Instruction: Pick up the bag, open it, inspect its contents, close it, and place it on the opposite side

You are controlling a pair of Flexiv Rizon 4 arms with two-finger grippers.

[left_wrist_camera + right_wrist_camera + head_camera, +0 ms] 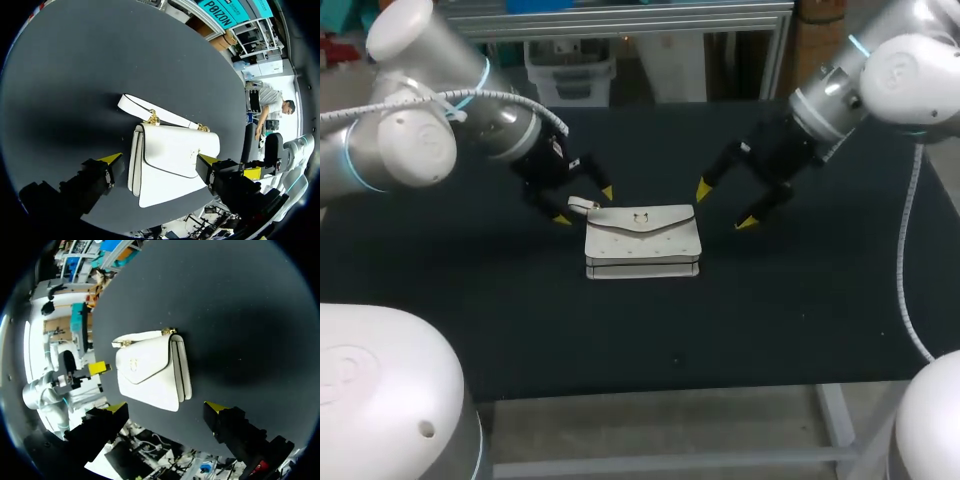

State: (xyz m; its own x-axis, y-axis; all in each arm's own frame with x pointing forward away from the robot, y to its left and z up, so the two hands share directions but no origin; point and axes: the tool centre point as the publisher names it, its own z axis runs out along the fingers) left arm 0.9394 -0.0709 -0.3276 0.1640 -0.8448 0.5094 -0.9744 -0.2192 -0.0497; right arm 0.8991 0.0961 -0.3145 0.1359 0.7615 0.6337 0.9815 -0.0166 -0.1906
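One white bag [642, 243] lying flat, left end effector [585, 205] and right end effector [725, 207] agape, empty

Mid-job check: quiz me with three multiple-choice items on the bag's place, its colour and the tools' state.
1. The bag lies: A) on the table between left tool and right tool; B) held aloft; C) at the table's edge.
2. The bag is: A) black; B) white; C) red.
3. The tools are: A) both open; B) both shut; C) one shut on the bag.
Key: 1 A, it lies flat midway between them; 2 B, plainly white on the dark top; 3 A, yellow tips spread apart.
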